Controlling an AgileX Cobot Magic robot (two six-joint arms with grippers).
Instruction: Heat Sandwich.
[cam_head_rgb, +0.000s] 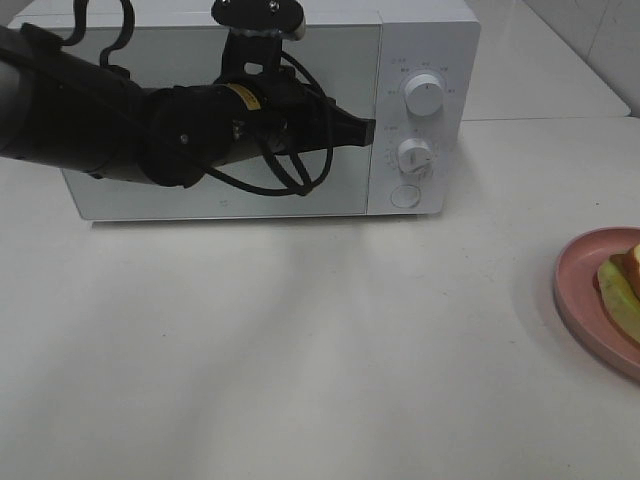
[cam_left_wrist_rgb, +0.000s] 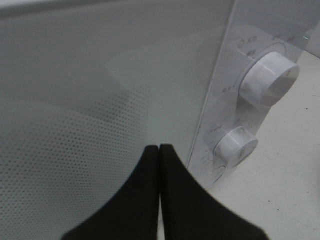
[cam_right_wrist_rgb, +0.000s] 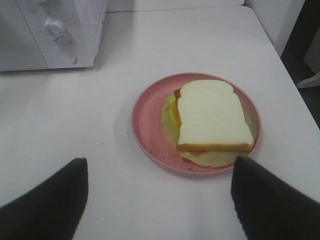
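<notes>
Two claws are in play, and I describe each relative to the microwave (cam_head_rgb: 270, 110). My left claw (cam_head_rgb: 362, 130) is fully closed with nothing between its tips, and it is positioned at the right edge of the glass door (cam_left_wrist_rgb: 100, 100), just beside the control panel with its upper knob (cam_head_rgb: 425, 95) and lower knob (cam_head_rgb: 414, 157). Whether the tips touch the door I cannot tell. My right claw (cam_right_wrist_rgb: 159, 200) is spread wide and holds nothing; it hovers over the worktop (cam_head_rgb: 300, 350), well to the right of the microwave.

The sandwich (cam_right_wrist_rgb: 212, 117) lies on the pink plate (cam_right_wrist_rgb: 147, 125), also well to the right of the microwave, untouched.

Step in hand, as I judge it: opening the door, which appears closed. The next move calls for catching the door edge and swinging it clear, or pressing the round button (cam_head_rgb: 404, 195) below the knobs if that releases it. Only then can the sandwich go inside.
</notes>
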